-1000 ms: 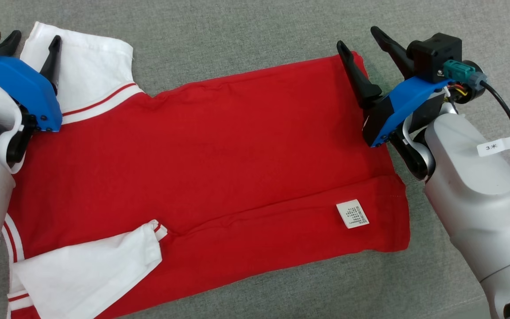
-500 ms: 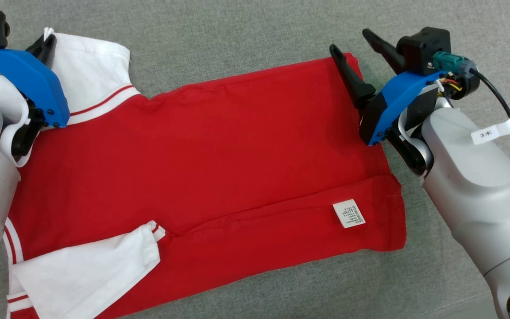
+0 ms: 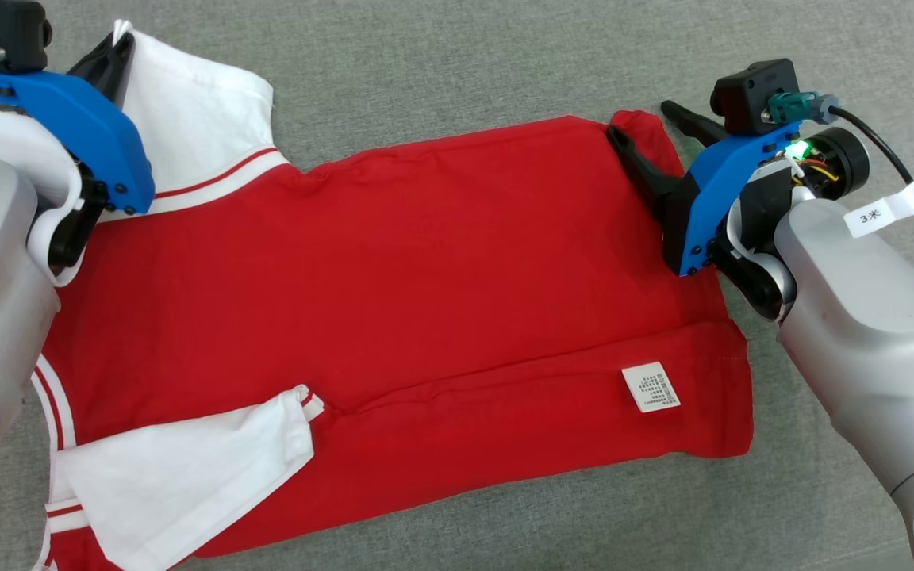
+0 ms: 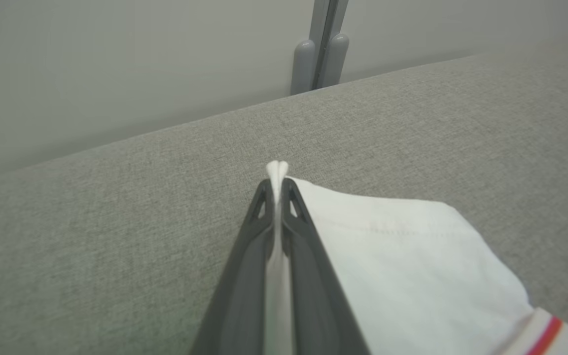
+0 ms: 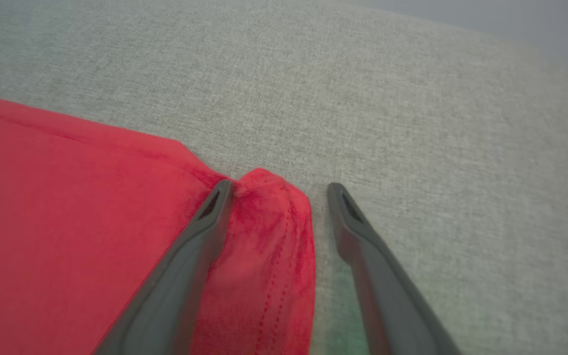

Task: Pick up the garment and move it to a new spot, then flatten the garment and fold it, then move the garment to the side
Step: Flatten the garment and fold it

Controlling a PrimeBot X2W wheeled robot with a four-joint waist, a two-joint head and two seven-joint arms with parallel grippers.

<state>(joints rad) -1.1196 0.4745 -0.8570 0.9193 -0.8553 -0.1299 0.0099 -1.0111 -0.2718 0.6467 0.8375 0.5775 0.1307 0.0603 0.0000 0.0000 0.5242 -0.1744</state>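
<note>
While the red garment (image 3: 425, 277) lies spread flat across the grey worktop (image 3: 457, 63), it is gripped at the edge of its far-left white sleeve (image 3: 195, 119) by the left claw (image 4: 276, 187), which is clenched on the cloth. The right claw (image 5: 279, 190) is held released at the far-right hem corner: one finger (image 5: 185, 256) rests on red cloth, the other is over bare worktop, and the bunched corner lies between them. A white label (image 3: 650, 387) is seen near the right hem.
</note>
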